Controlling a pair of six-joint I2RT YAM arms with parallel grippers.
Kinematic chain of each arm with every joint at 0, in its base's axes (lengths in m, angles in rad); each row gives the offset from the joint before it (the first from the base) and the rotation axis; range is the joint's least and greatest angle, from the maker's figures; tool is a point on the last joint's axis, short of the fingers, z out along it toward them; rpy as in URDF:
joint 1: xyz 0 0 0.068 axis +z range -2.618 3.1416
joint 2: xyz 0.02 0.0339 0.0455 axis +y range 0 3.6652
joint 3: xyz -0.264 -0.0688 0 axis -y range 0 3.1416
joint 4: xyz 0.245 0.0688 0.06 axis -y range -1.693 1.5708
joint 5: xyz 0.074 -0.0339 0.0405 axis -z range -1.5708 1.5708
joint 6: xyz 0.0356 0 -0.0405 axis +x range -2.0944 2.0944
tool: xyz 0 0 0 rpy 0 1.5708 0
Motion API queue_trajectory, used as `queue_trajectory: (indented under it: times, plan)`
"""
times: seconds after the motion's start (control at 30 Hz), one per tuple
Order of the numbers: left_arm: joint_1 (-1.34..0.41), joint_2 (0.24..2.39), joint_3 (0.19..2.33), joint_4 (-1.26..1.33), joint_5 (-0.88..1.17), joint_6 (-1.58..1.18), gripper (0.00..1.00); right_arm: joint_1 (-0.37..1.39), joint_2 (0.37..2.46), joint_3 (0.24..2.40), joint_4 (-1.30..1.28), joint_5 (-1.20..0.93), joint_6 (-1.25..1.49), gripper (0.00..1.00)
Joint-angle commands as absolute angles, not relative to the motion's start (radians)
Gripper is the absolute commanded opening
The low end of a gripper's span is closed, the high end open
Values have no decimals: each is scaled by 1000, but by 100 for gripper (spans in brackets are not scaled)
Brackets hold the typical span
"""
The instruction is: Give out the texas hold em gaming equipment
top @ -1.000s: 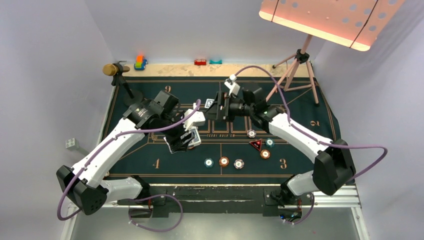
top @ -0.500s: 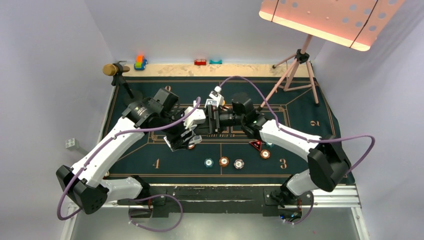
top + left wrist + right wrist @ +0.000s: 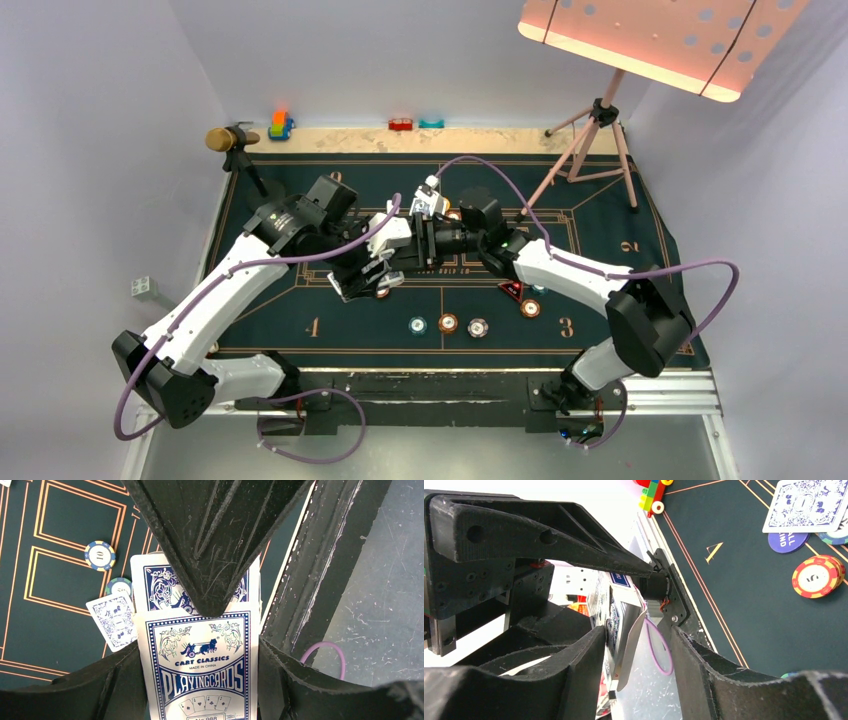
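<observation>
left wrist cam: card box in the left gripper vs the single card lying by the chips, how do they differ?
The card box is clamped in the left gripper, held off the mat. The single card lies flat on the dark green mat, gripped by nothing. The card box shows printed wording and small card pictures, while the single card shows only its patterned back. Both are blue print on white.

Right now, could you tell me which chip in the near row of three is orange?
The middle chip, flanked by the teal chip and the pale grey chip.
</observation>
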State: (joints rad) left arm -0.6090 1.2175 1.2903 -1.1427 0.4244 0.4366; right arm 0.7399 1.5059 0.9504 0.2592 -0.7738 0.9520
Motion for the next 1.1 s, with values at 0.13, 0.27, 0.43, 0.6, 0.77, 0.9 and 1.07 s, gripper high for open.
queue_trajectory:
  times: [0.13, 0.27, 0.43, 0.6, 0.77, 0.9, 1.07]
  plan:
    - [-607, 1205, 1335, -1129, 458, 427, 0, 713, 1470, 914, 307, -796, 974, 50]
    - [-606, 1200, 1336, -1130, 463, 425, 0, 696, 1456, 892, 310, -795, 975, 51]
    - [-607, 1200, 1340, -1132, 466, 426, 0, 684, 1444, 884, 311, -796, 977, 50]
    - [-607, 1199, 1338, -1134, 466, 425, 0, 662, 1421, 871, 307, -799, 978, 45]
    - [-606, 1197, 1331, -1131, 460, 428, 0, 627, 1373, 843, 323, -809, 999, 34]
    - [-607, 1198, 1327, -1126, 457, 428, 0, 612, 1344, 833, 332, -824, 1013, 24]
    - [-606, 1201, 1327, -1126, 458, 428, 0, 600, 1317, 836, 308, -826, 1007, 19]
